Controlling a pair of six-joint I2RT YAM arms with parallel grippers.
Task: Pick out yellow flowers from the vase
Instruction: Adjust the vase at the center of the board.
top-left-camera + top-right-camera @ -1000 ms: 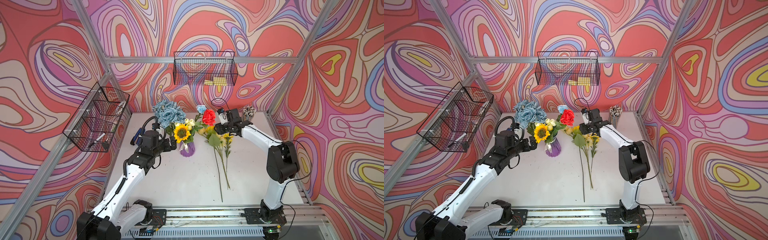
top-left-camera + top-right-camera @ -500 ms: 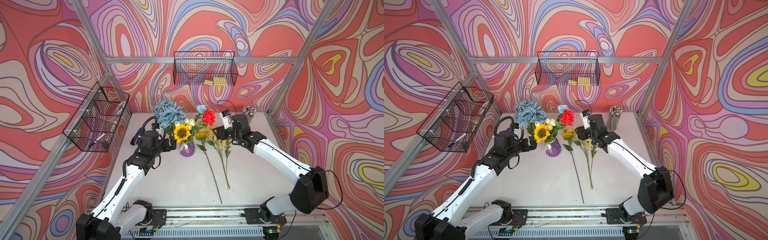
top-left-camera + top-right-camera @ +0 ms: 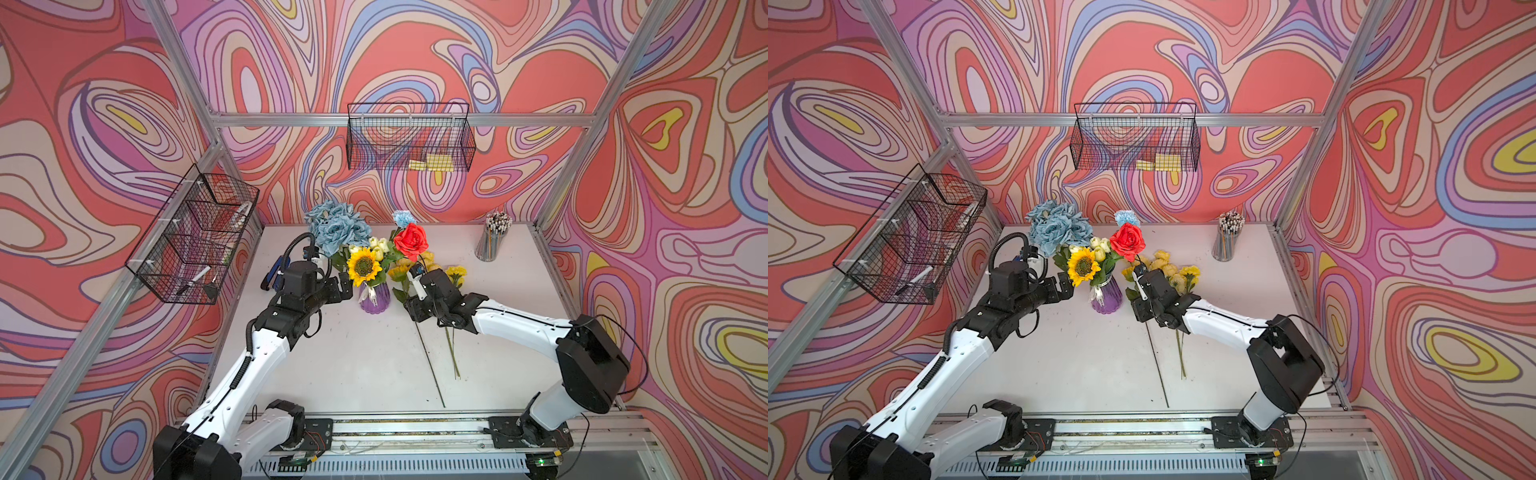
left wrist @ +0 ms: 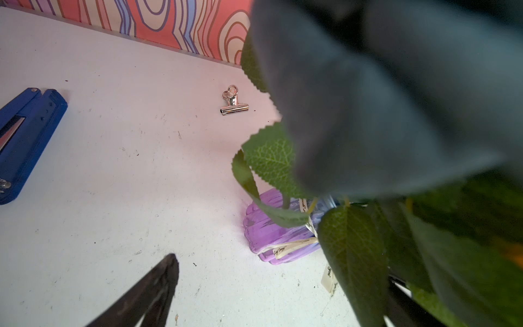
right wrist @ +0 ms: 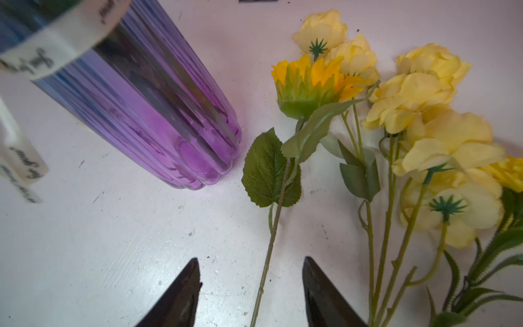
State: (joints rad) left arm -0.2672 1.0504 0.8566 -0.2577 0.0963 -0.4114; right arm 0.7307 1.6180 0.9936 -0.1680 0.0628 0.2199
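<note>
In the top left view the blue tool (image 3: 271, 275), perhaps a stapler, lies on the white table (image 3: 353, 361) at 9 o'clock from the vase (image 3: 374, 300), out by the table's edge. Between them the left gripper (image 3: 343, 286) hovers just beside the bouquet, jaws spread wide and pinching nothing. The left wrist view shows 1 finger (image 4: 150, 291) clear of the vase, with green leaves (image 4: 271, 161) crowding the lens. A silver binder clip (image 4: 233, 103) rests near the back wall.

The vase stands upright between the 2 grippers. It holds 1 sunflower (image 3: 364, 266), with blue roses (image 3: 337, 227) at 11 o'clock of that bloom, cream buds (image 3: 380, 245) at 12 and a red rose (image 3: 410, 242) at 1.

At 3 o'clock from the vase the right gripper (image 5: 250, 262) hangs low over the table. Its jaws are apart and straddle the stem of a 2nd sunflower (image 5: 308, 85), with a gap on either side. That bloom lies just beside the vase's base. Next to it lie the yellow roses (image 5: 418, 93) and 1 yellow carnation (image 3: 456, 272), stems pointing to 6 o'clock. A cup of pencils (image 3: 492, 243) stands at 2 o'clock, well apart.
</note>
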